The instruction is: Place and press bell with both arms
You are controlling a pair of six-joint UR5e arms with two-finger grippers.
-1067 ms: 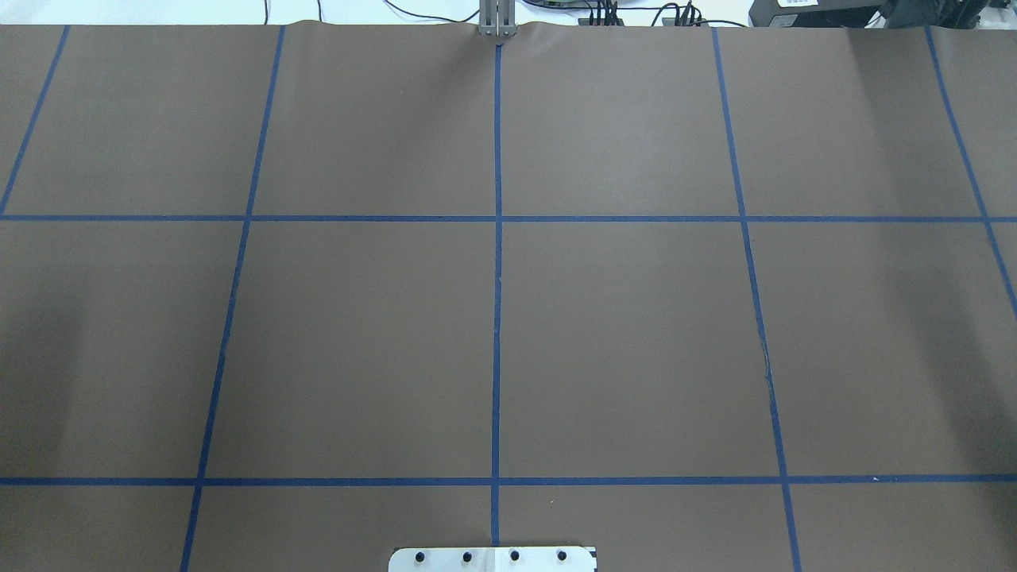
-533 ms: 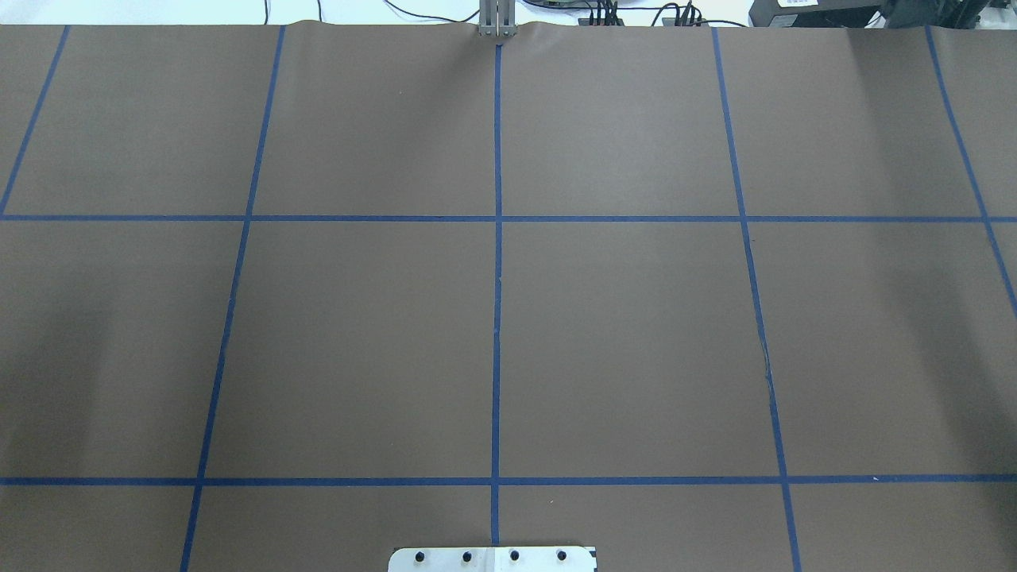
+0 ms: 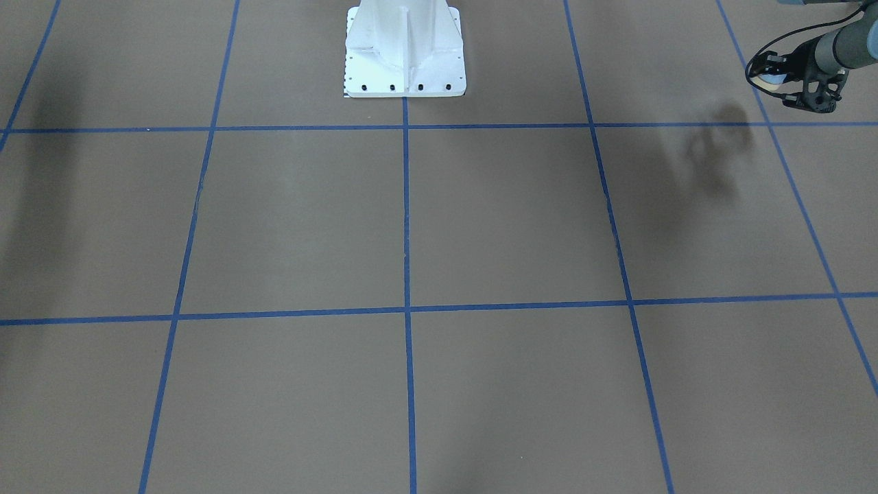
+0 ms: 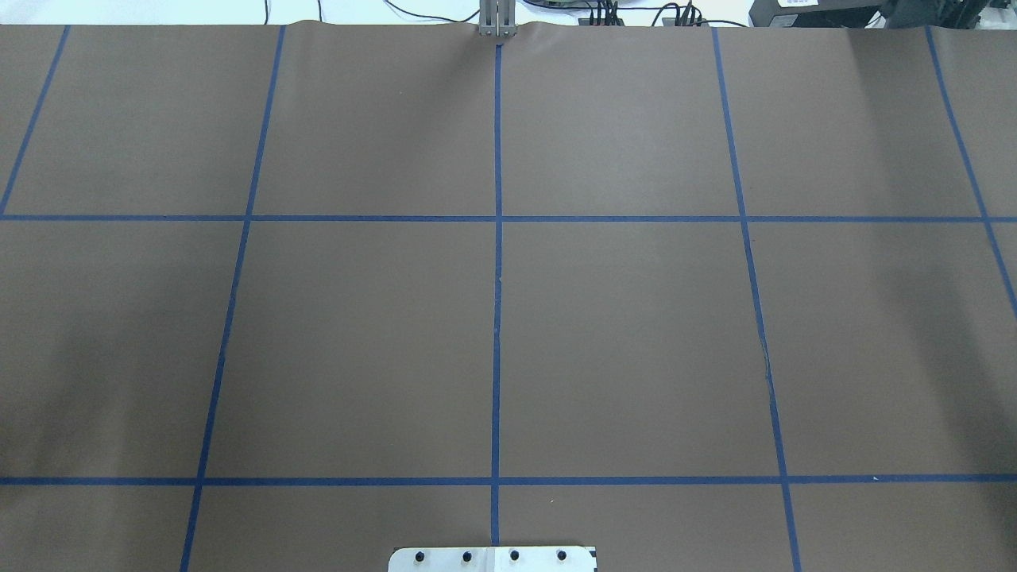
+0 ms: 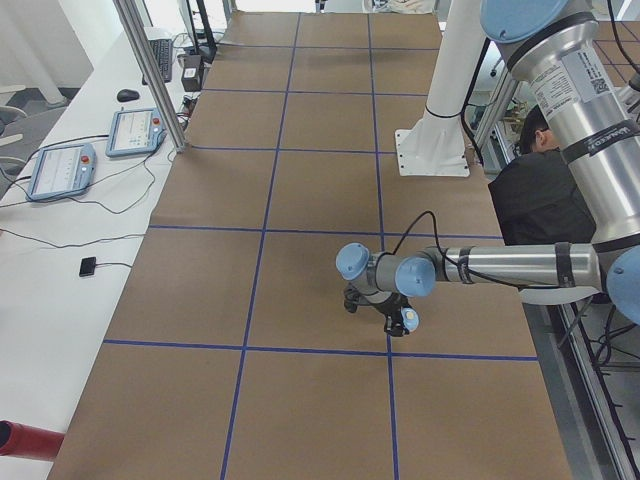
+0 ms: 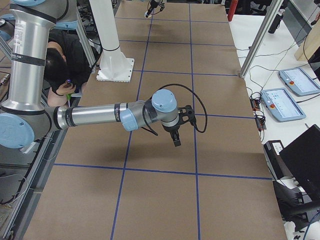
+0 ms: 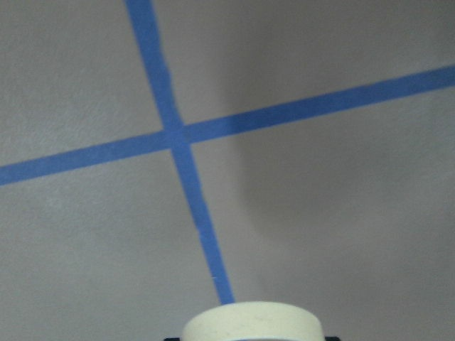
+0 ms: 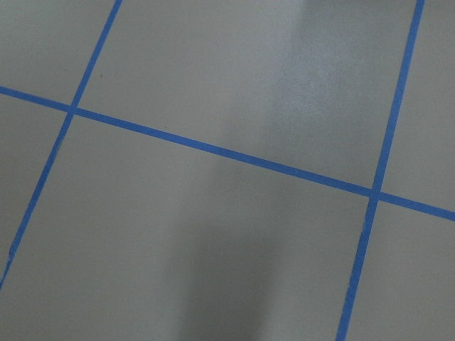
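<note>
Shadow (image 4: 103, 357) has spread inward over the table (image 4: 357, 342): left gripper (image 3: 782, 75), clamped on bell (image 3: 767, 81), likely carrying it to place; right gripper (image 6: 175, 139) opening can't be told.

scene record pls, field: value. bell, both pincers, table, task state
bell: small light-blue dome-shaped call bell with cream trim, held off the surface
left pincer: shut on the bell, above the brown paper-covered table with blue tape grid, toward its robot-left end
right pincer: hovers over the table, nothing visibly held; open or shut cannot be told
overhead view: neither arm in it
base: white bolted pedestal at the robot-side edge
task state: bell not yet placed or pressed
</note>
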